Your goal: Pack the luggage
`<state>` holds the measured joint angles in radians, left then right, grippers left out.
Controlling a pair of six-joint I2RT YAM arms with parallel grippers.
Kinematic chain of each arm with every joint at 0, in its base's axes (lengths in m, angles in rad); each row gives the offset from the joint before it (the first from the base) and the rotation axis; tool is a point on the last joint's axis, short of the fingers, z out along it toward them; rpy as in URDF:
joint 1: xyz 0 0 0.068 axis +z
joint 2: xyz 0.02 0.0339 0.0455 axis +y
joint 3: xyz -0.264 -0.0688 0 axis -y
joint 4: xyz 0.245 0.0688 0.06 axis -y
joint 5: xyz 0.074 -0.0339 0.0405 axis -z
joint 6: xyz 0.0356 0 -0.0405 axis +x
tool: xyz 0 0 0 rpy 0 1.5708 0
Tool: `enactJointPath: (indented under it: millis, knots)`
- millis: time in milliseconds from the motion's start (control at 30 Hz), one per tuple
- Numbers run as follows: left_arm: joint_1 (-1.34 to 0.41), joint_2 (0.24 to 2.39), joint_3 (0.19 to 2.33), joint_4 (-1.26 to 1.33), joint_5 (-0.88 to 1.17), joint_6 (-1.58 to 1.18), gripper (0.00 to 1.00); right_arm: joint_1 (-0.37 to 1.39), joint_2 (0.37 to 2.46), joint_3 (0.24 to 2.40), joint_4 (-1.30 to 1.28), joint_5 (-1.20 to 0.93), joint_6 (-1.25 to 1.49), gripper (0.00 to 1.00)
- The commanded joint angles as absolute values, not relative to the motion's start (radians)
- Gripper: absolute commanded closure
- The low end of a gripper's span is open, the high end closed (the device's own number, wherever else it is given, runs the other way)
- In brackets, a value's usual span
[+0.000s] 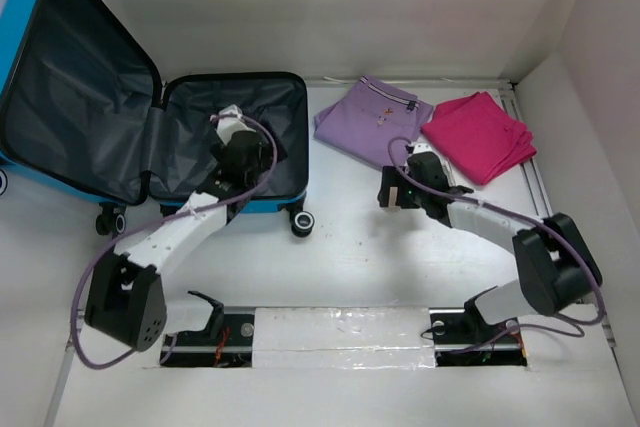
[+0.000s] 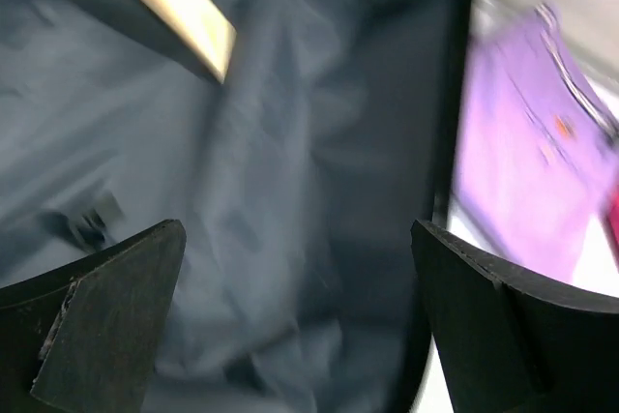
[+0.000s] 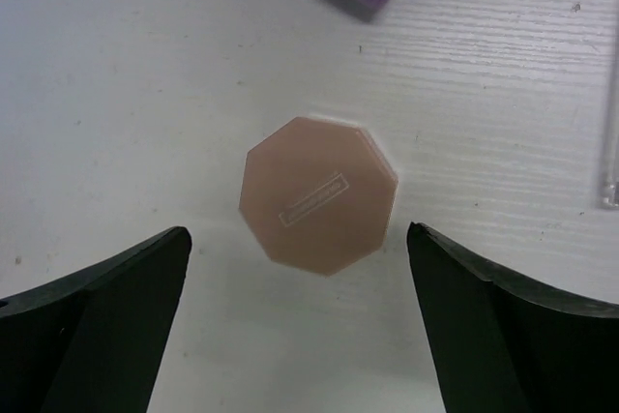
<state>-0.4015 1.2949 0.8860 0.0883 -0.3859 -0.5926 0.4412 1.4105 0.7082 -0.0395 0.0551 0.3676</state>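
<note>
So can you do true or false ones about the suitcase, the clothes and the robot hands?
1. The suitcase is open. True.
2. The purple clothes are packed inside it. False: they lie folded on the table, beside the suitcase.
3. The left gripper is open over the grey lining. True.
4. The right gripper is holding the pink clothes. False: it is open and empty, over a flat eight-sided disc; the pink clothes lie on the table.
</note>
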Motion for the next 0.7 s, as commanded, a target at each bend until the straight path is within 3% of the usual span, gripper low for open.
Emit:
enactJointPath:
  millis: [0, 100, 233, 300, 433, 467, 533, 667]
  knots:
    - [-0.516, 1.123, 0.818, 0.181, -0.359, -0.595, 0.0, 0.453, 1.485, 0.804, -0.011, 0.146, 0.388, 0.0]
    - [-0.639, 1.053, 0.763, 0.169, -0.448, -0.58, 0.0, 0.465, 1.59, 0.873, -0.047, 0.146, 0.388, 0.0]
    - [-0.794, 0.916, 0.686, 0.138, -0.479, -0.6, 0.0, 0.489, 1.646, 0.882, -0.06, 0.189, 0.416, 0.12]
    - [-0.822, 0.858, 0.654, 0.126, -0.479, -0.624, 0.05, 0.508, 1.646, 0.882, -0.06, 0.222, 0.425, 0.23]
    - [-0.822, 0.717, 0.615, 0.104, -0.46, -0.634, 0.06, 0.529, 1.675, 0.905, -0.101, 0.281, 0.434, 0.21]
    - [-0.822, 0.677, 0.615, 0.104, -0.448, -0.634, 0.06, 0.543, 1.687, 0.916, -0.133, 0.291, 0.434, 0.24]
    - [-0.831, 0.643, 0.615, 0.095, -0.42, -0.634, 0.06, 0.554, 1.698, 0.934, -0.153, 0.316, 0.434, 0.42]
    - [-0.831, 0.586, 0.606, 0.104, -0.397, -0.643, 0.07, 0.626, 1.59, 1.04, -0.207, 0.316, 0.422, 0.46]
